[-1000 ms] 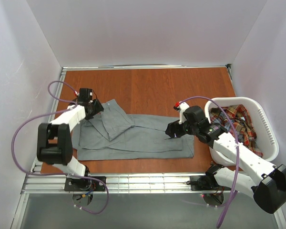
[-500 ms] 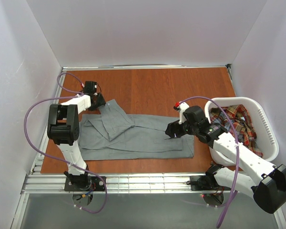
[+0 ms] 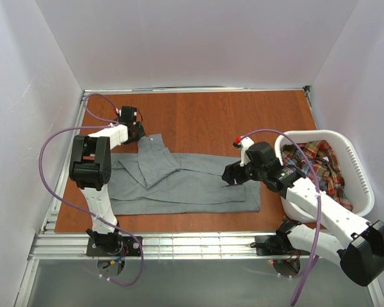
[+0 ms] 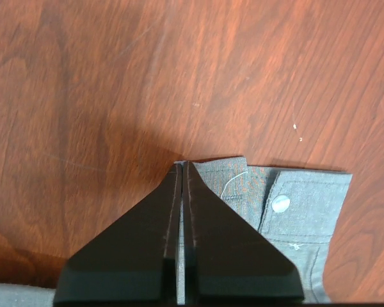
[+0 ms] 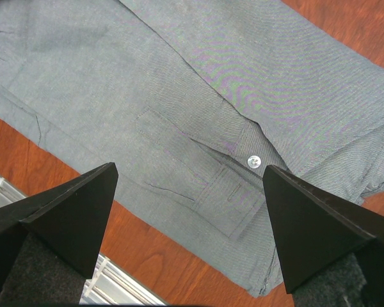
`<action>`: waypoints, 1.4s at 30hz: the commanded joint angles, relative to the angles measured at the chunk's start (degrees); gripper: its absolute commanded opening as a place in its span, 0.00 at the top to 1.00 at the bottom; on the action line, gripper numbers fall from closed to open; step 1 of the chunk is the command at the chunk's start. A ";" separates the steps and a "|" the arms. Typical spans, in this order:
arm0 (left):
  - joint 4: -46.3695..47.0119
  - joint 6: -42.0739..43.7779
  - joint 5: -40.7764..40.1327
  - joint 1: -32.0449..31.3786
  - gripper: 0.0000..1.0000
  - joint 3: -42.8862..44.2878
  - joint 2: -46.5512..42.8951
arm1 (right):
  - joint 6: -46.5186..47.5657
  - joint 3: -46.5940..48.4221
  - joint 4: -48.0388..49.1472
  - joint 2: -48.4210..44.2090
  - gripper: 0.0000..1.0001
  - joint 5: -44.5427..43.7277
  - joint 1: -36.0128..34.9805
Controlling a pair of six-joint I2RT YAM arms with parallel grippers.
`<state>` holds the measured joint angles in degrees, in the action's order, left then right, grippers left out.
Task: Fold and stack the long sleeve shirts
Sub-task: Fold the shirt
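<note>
Left arm stretched to the far left, left gripper (image 3: 141, 134) pinched onto grey shirt (image 3: 179, 182) cuff (image 4: 288, 204), right gripper (image 3: 229, 179) splayed wide above shirt's right end

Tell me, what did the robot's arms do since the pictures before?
The left pincer slid away from the robot's base, toward the far left of the table, and snapped shut on the cuff of the grey shirt. The right pincer stayed open above the shirt's other end. The plaid shirt stayed in the basket.
</note>
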<state>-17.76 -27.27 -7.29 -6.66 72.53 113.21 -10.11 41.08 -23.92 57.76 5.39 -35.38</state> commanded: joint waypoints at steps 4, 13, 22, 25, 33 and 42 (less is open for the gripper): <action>-5.18 2.12 0.79 -2.21 1.00 -1.34 -1.40 | 0.00 1.46 -0.07 -0.54 0.13 -0.11 -0.31; -1.31 13.56 1.93 -18.90 1.00 -10.21 -29.31 | 1.67 6.55 -0.86 -1.51 0.13 0.59 -0.66; -1.23 9.52 17.73 -34.73 1.00 -27.52 -53.16 | 1.76 6.12 -1.21 -5.37 0.13 2.60 -1.27; -1.57 7.76 24.23 -39.30 1.00 -32.26 -58.79 | 3.34 5.50 -1.48 -6.16 0.13 4.54 -1.97; -4.56 6.53 23.50 -44.23 0.33 -35.01 -59.86 | 8.17 3.66 -2.88 -4.59 0.14 5.25 -8.46; -13.43 -3.40 -0.96 -32.66 0.12 -25.96 -53.71 | 7.04 3.57 -2.97 4.02 0.19 -3.18 -28.74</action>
<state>-26.33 -26.30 2.66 -46.30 43.46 58.02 -2.90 44.95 -26.92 58.70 6.07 -56.51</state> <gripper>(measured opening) 0.880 0.812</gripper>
